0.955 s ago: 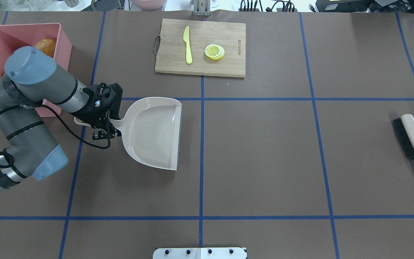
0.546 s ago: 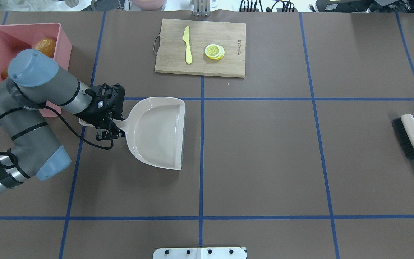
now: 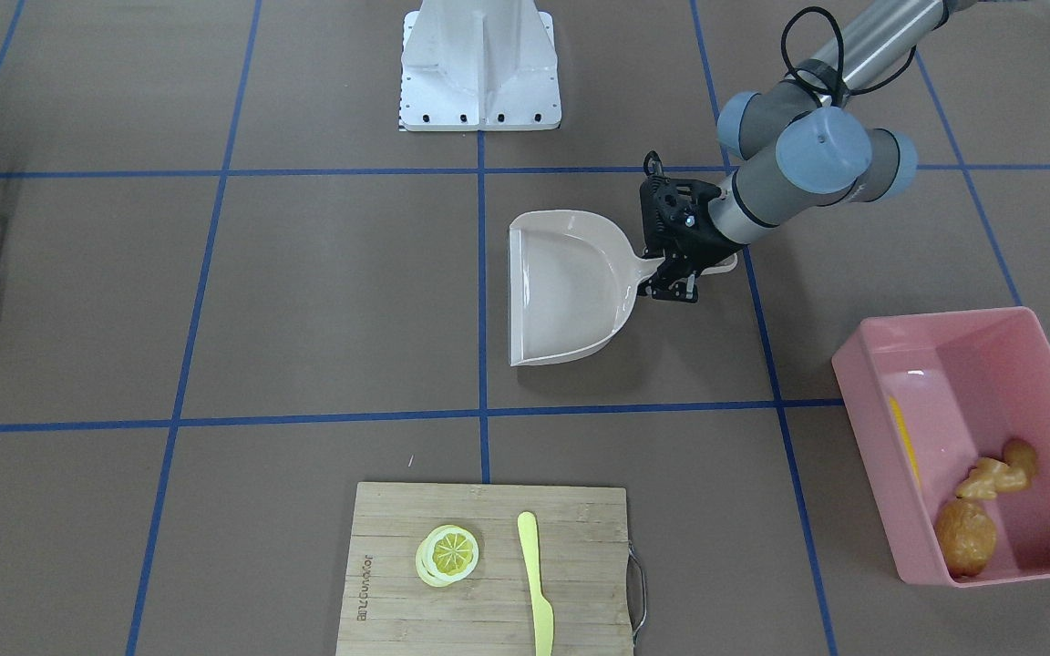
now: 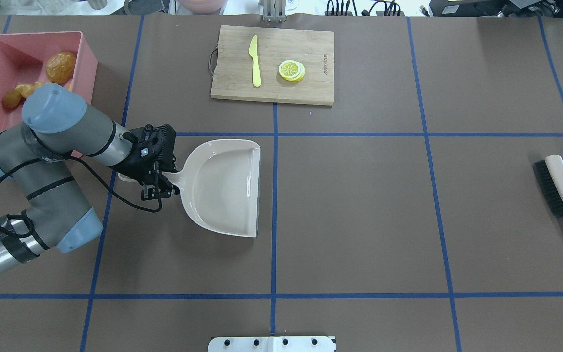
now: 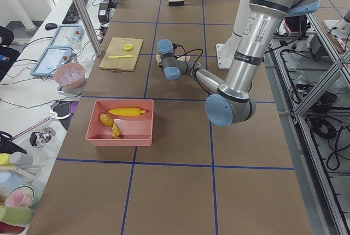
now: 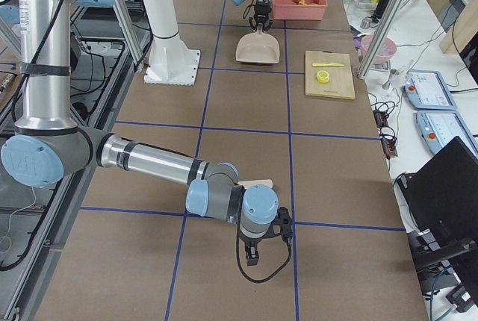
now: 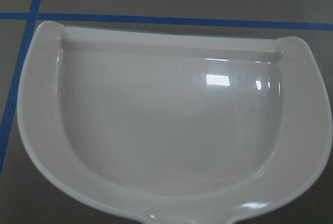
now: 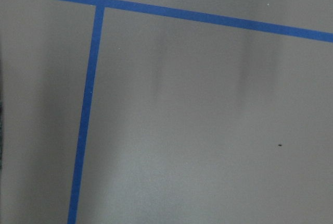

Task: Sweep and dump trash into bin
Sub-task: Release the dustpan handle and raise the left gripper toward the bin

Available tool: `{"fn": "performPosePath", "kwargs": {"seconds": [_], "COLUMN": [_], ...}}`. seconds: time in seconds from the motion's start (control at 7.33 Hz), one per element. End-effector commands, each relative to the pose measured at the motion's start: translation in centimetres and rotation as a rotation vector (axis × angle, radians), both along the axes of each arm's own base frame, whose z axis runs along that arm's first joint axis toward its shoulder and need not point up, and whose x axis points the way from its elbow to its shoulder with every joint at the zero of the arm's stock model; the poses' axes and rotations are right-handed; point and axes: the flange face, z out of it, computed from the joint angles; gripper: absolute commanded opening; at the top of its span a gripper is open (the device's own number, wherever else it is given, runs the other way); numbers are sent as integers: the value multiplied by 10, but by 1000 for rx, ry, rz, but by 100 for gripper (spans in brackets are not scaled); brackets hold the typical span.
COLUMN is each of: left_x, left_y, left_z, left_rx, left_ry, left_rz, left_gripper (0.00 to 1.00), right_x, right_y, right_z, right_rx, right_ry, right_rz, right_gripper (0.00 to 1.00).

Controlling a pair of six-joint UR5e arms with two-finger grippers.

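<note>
**Bench** [image 4: 359, 220] — wide, covered in a matte brown sheet, marked into large rectangles by blue tape lines [image 4: 274, 220]. A white bolted mounting plate [image 3: 479, 68] stands at one long edge.

**Side desk** [image 5: 35, 41] — white, running along the opposite long edge. It carries a keyboard [image 5: 71, 12], a mouse [image 5: 50, 26], two blue-rimmed screen units [image 5: 52, 60], a pink bowl [image 5: 69, 75] and a black laptop [image 6: 441, 187]. A slanted aluminium post [image 5: 82, 13] rises between desk and bench.

**Framework** [image 5: 322, 54]: aluminium profile rails behind the bench, with black cables [image 5: 322, 125] lying inside them on a pale grey floor [image 5: 333, 202].

**Light**: even and diffuse, casting only soft shadows on the brown sheet.
</note>
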Motion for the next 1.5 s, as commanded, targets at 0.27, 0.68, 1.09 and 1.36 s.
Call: {"fn": "performPosePath", "kwargs": {"seconds": [0.27, 0.68, 1.09, 1.36], "left_x": [4, 4, -19, -74], "left_y": [2, 2, 12, -11], "left_z": [2, 3, -26, -21], "left_rx": [-4, 2, 37, 52], "left_ry": [-5, -6, 39, 25], "left_rz": [6, 7, -7, -134], "left_gripper": [35, 76, 98, 98], "right_x": [0, 0, 0, 0], "right_y": [-4, -3, -4, -8], "right_z": [-7, -6, -7, -11], "right_rx": [14, 13, 18, 27], "right_ry": [-4, -5, -5, -5], "right_rz": [1, 1, -1, -3], "right_gripper": [100, 100, 100, 100]}}
